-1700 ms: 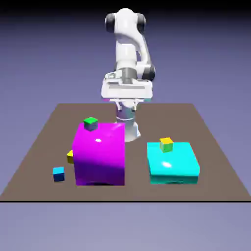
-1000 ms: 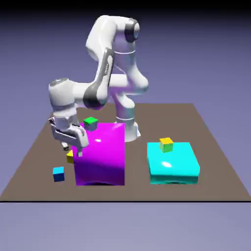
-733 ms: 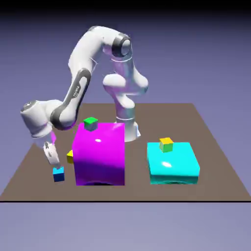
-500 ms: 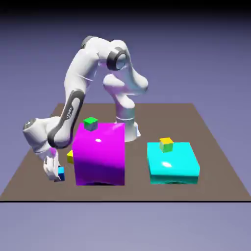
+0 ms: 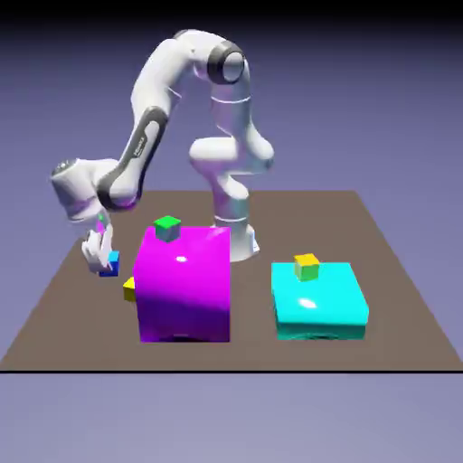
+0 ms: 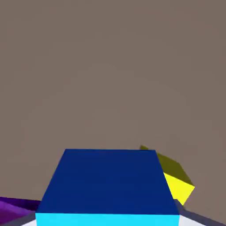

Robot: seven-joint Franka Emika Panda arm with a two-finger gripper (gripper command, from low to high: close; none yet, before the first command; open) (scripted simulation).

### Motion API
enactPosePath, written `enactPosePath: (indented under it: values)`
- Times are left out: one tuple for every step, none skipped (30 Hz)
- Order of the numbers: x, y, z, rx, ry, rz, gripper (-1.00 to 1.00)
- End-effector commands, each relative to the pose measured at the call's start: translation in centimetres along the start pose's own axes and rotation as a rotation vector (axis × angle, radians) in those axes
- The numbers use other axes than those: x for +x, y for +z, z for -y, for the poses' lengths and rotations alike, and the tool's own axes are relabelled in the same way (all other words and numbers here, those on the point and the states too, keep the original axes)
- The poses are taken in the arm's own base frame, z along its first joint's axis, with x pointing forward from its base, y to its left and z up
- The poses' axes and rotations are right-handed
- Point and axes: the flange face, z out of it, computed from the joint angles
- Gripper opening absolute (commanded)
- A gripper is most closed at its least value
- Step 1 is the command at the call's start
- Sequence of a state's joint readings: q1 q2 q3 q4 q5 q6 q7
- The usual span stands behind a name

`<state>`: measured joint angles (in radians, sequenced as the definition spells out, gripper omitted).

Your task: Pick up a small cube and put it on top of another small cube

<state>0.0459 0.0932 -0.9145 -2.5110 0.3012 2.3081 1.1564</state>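
My gripper [image 5: 102,261] is shut on the small blue cube [image 5: 111,263] and holds it in the air, left of the magenta block. In the hand view the blue cube [image 6: 108,185] fills the lower middle, dark blue with a light-blue strip at the bottom, and hides the fingertips. The plain yellow cube [image 5: 129,289] rests on the table just below and slightly right of the held cube, partly hidden by the magenta block. In the hand view the yellow cube [image 6: 176,181] peeks out at the blue cube's right edge.
A big magenta block [image 5: 184,282] stands right of the gripper, with a tiny green-topped cube [image 5: 167,228] on its far corner. A flat cyan block [image 5: 318,300] at the exterior view's right carries a yellow cube with a green side [image 5: 307,266]. The brown table [image 5: 380,271] lies beneath.
The arm swung down to the exterior view's left, closed on the blue cube on the table, then lifted it up and back toward the yellow cube.
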Motion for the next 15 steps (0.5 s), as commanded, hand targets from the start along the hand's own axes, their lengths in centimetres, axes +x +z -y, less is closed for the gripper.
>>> enactPosePath:
  values:
    - [0.2,0.4,-1.1,-0.005,0.006,0.012,-1.00]
    - [0.3,0.8,-2.3,-0.010,0.012,0.029,-1.00]
    - [0.3,0.9,-2.3,-0.011,0.012,0.030,-1.00]
    - [0.3,0.9,-2.3,-0.011,0.012,0.030,-1.00]
    - [0.3,1.6,-2.2,-0.009,0.010,0.031,-1.00]
    - [0.2,2.3,-2.1,-0.008,0.009,0.032,-1.00]
    - [0.2,3.1,-2.0,-0.008,0.008,0.032,-1.00]
    - [0.2,3.9,-1.9,-0.007,0.008,0.032,-1.00]
    - [0.3,4.8,-1.9,-0.007,0.008,0.032,-1.00]
    - [0.3,5.7,-1.9,-0.008,0.009,0.032,-1.00]
    - [0.4,6.7,-1.9,-0.009,0.010,0.031,-1.00]
    - [0.5,7.6,-2.0,-0.010,0.012,0.030,-1.00]
    - [0.6,7.8,-2.0,-0.011,0.012,0.030,-1.00]
    - [0.6,7.8,-2.0,-0.011,0.012,0.030,1.00]
    - [0.6,7.8,-2.0,-0.011,0.012,0.030,1.00]
